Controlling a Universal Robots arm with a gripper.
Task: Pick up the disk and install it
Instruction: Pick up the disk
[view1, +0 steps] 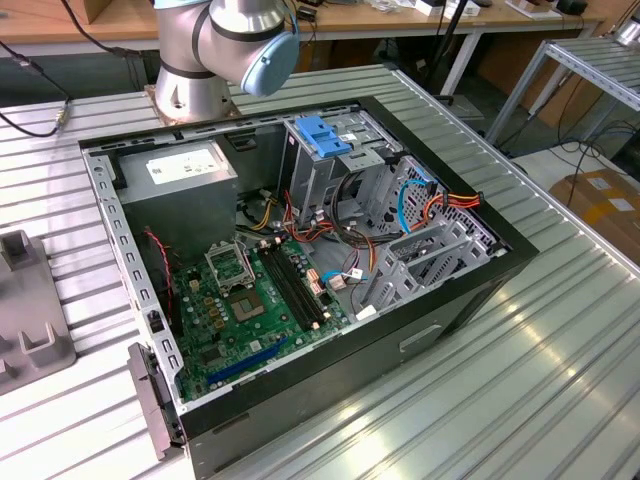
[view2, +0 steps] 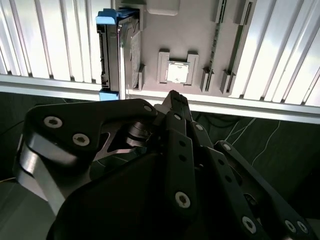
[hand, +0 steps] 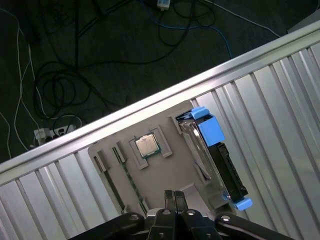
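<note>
The disk (hand: 217, 160) stands in a grey holder (hand: 162, 175) near the closed end effector (hand: 174, 197).

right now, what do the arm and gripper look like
The arm is rounded silver-grey metal with a pale blue round cap on one joint. The gripper is matte black, built of angular linked bars with silver-ringed screws at the pivots. In the second wrist view, a curved piece of bare brushed metal sits at its base.
</note>
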